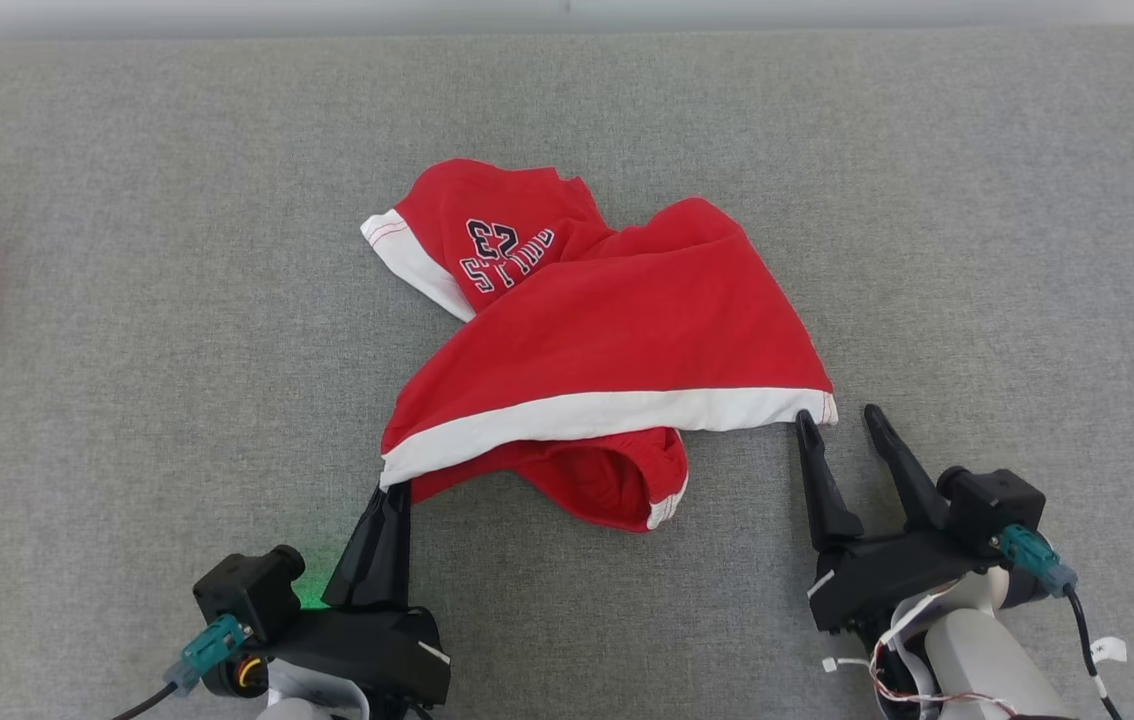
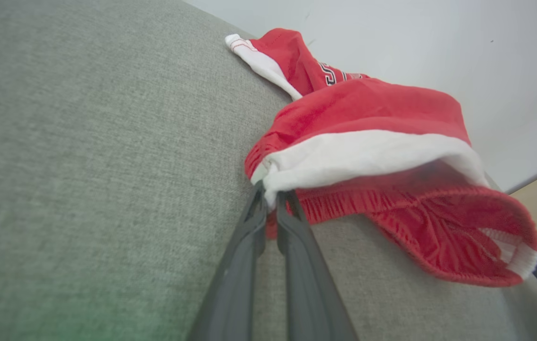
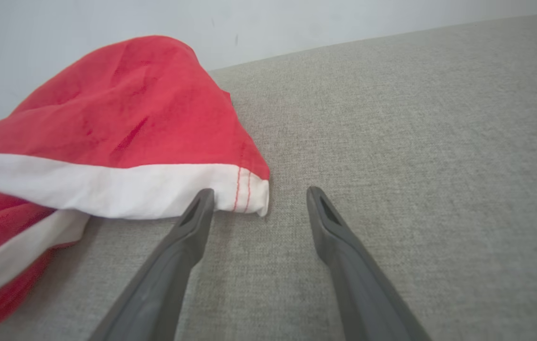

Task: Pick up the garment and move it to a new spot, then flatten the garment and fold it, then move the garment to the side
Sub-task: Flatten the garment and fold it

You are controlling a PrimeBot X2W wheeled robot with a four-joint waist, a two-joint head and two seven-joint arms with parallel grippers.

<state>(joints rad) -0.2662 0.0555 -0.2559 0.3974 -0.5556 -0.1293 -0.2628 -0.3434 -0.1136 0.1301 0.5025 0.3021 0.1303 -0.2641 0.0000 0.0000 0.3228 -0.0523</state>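
Grey woven upholstery (image 1: 177, 250) spreads beneath and ahead of the left gripper (image 1: 395, 492) — a plain pale wall (image 2: 439, 47) rises beyond.

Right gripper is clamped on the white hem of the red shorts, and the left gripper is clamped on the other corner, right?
No: the right gripper is open, fingers apart at the hem corner of the shorts, as the right wrist view shows. The left gripper is clamped on the other corner.
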